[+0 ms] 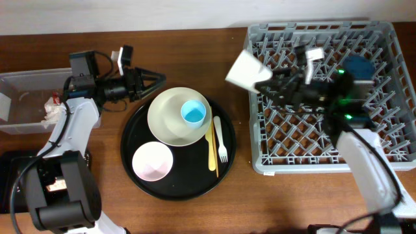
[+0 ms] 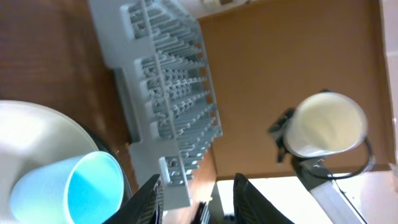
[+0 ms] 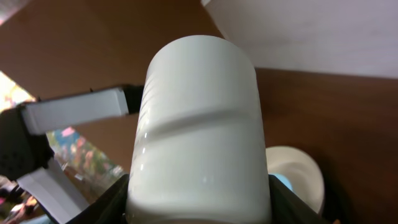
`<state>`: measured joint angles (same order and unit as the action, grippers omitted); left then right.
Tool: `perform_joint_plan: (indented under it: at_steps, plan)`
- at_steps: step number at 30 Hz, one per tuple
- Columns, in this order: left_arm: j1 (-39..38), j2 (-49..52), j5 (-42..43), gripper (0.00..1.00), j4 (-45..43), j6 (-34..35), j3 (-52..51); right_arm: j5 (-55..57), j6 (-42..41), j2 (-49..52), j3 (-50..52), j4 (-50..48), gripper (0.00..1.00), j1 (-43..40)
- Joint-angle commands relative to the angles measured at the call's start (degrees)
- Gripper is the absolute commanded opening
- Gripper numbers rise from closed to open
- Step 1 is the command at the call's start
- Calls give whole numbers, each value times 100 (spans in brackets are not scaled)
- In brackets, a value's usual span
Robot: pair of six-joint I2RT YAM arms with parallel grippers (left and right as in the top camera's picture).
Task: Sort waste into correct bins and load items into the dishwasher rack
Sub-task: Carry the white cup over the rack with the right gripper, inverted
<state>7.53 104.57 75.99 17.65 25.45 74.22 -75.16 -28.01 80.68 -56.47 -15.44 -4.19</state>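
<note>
The small cream cup [image 1: 246,68] was held clear of the table, tilted, with its open mouth turned toward the left arm. It was pinched by its sides in the right gripper [image 1: 265,77], and in the right wrist view its smooth wall filled the space between the two fingers. Seen from overhead, it hung at the left rim of the large square grey plastic rack [image 1: 305,166], partly outside it and not yet among the upright pegs.

The step in hand was judged to be loading this cup. For the next move the cup would need to be carried further in over the pegs, turned mouth down, lowered between them and only then released.

Beside the rack, on the large round black tray [image 1: 130,140], the rest was left to be loaded: the pale cream plate [image 1: 170,120] with the small blue cup [image 1: 194,112] standing on it, the pinkish-white bowl [image 1: 153,161], the white fork [image 1: 221,140] and the yellow slender utensil [image 1: 210,146]. The left gripper [image 2: 198,186] was spread and empty, near the plate's edge. Further left, crumpled white tissue [image 1: 49,118] lay in the clear plastic tub [image 1: 23,81].
</note>
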Motion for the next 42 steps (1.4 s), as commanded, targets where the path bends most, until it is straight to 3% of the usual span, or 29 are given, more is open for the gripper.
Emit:
perform_joint_plan:
  at_steps: [1, 5, 10, 17, 26, 27, 31, 32, 33, 34, 36, 39, 40, 41, 42]
  plan:
    - [15, 33, -1019, 36, 787, -758, -4, -184, -872, -651, -151, -20, 36, -658]
    - [13, 33, -1989, 36, 1421, -844, -4, -474, -1650, -1351, -223, -26, 37, -1707]
    - [15, 33, -2474, 37, 1676, -844, -4, -896, -2465, -1384, -859, -26, 36, -2302]
    - [15, 33, -2726, 37, 1805, -844, -4, -916, -3731, -1386, -1939, -26, 36, -2330]
    - [15, 33, -2787, 37, 1858, -844, -4, -723, -5515, -1379, -4079, -22, 36, -2334]
    - [15, 33, -2787, 47, 1910, -841, -4, -645, -5670, -1379, -4107, -17, 36, -2334]
    - [15, 33, -2868, 61, 1908, -841, -4, -328, -6102, -1423, -4129, 26, 34, -2332]
    - [9, 33, -3008, 69, 1910, -841, -4, -275, -6092, -1434, -4127, 48, 34, -2332]
    - [11, 33, -3106, 83, 1910, -841, -4, -254, -6072, -1434, -4127, 46, 34, -2332]
    - [9, 33, -3106, 99, 1912, -841, -4, -164, -5840, -1427, -4127, 328, 34, -2332]
    - [9, 33, -3106, 99, 1910, -841, -4, 136, -5292, -1427, -4127, 1084, 33, -2330]
    - [13, 33, -3108, 99, 1910, -841, -4, 761, -2671, -1445, -4127, 3661, 33, -2304]
    - [13, 33, -3108, 99, 1910, -841, -4, 927, -2133, -1445, -4127, 4148, 33, -2240]
    - [9, 33, -3106, 99, 1908, -841, -4, 1910, -697, -1427, -4127, 5624, 33, -1878]
    - [11, 33, -3108, 99, 1908, -841, -4, 2916, 57, -1379, -4127, 6349, 33, -1394]
